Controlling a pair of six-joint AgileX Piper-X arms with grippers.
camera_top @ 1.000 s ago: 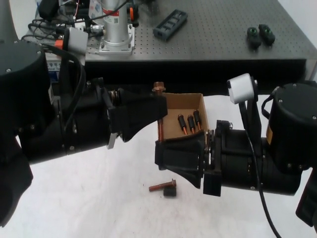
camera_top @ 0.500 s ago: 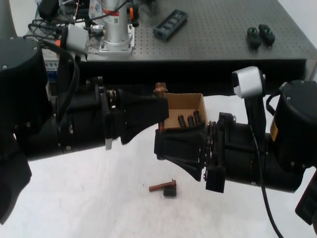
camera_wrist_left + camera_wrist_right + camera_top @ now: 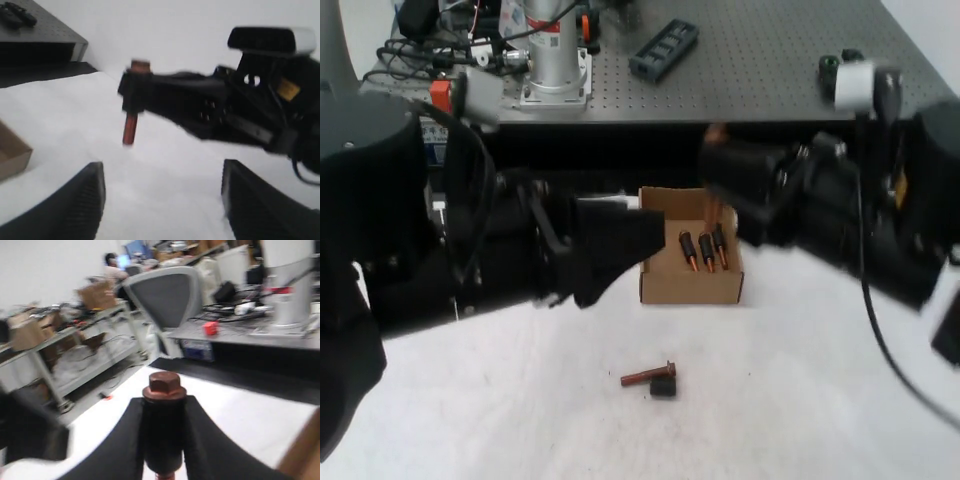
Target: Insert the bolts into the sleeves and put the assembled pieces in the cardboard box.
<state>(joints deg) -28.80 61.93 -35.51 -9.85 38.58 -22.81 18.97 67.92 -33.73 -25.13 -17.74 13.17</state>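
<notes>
The left gripper (image 3: 162, 200) hangs low over the white-covered table (image 3: 520, 420), left of the cardboard box (image 3: 690, 288). Its fingers are spread wide with nothing between them. Nearer the table's front edge, a loose bolt (image 3: 642, 377) lies touching a loose sleeve (image 3: 663, 387). Three assembled pieces (image 3: 706, 250) rest in the box. Above the box's back wall, the right gripper (image 3: 161, 427) is clamped on a held sleeve (image 3: 161, 442), with a copper bolt (image 3: 161, 384) standing upright through it.

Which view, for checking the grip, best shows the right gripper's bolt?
Right wrist view: the bolt stands close up between the fingers of the right gripper. Left wrist view shows its length sideways; high view, a blurred glimpse.
</notes>
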